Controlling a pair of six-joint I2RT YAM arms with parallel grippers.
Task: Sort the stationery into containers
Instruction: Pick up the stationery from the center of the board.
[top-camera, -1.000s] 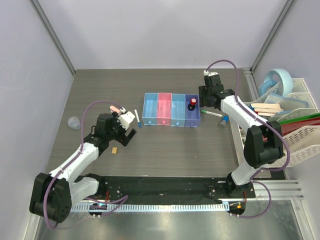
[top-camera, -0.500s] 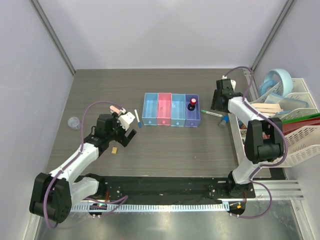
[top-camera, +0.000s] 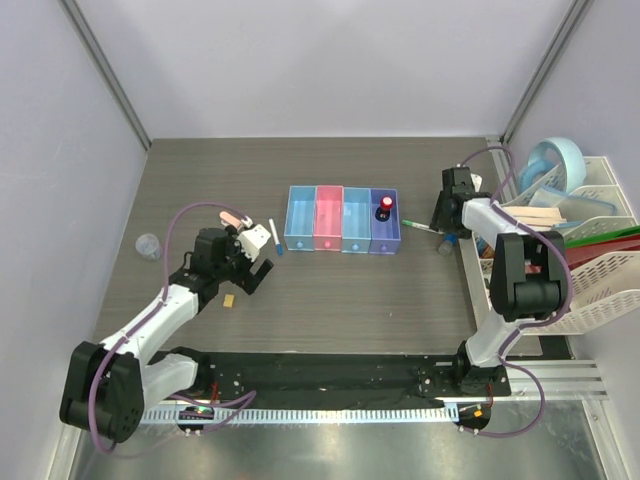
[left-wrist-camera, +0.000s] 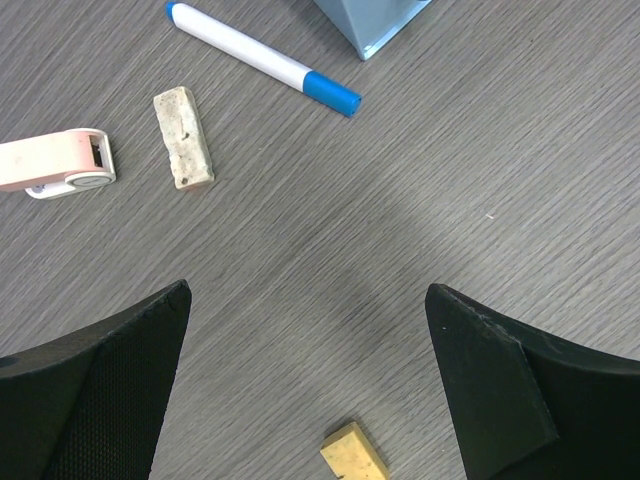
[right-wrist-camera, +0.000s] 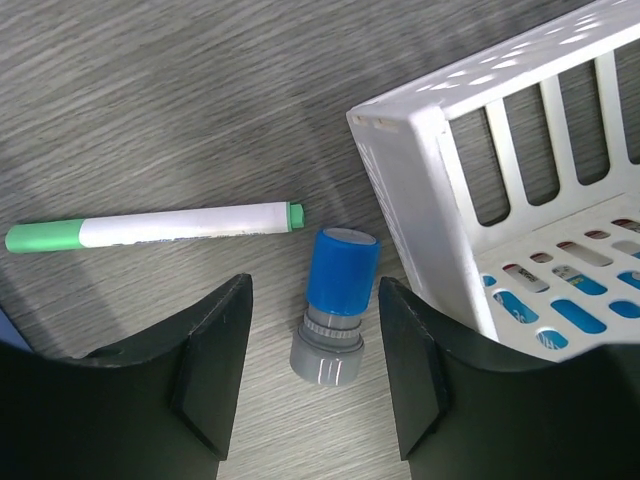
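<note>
TABLE-TOP SORT — The right gripper (right-wrist-camera: 312, 320) hangs with its fingers (right-wrist-camera: 212, 370) spread, straddling a blue-capped grey tube (right-wrist-camera: 335, 300) on the table (right-wrist-camera: 150, 100). The tube lies between the two fingertips and, as far as the wrist view shows, touches neither. Its long axis runs roughly along the fingers, with the blue cap pointing away from the wrist and the grey base toward it. Just beyond the fingertips the green-capped pen (right-wrist-camera: 180, 225) lies crosswise to the fingers. Its cap sits out past one fingertip and its other end is just beside the tube's cap. The white rack (right-wrist-camera: 420, 200) stands just outside the other finger.

The left gripper (left-wrist-camera: 307, 300) is likewise spread wide and holds nothing. The tan block (left-wrist-camera: 352, 455) sits between its fingers, back toward the wrist, apart from both. Well ahead of the fingertips the blue-capped pen (left-wrist-camera: 265, 58) lies slantwise — cap end nearest the corner of a light blue bin (left-wrist-camera: 372, 15). Between the two grippers, the red-capped bottle (top-camera: 386, 207) stands upright in the darker blue bin (top-camera: 386, 238).
</note>
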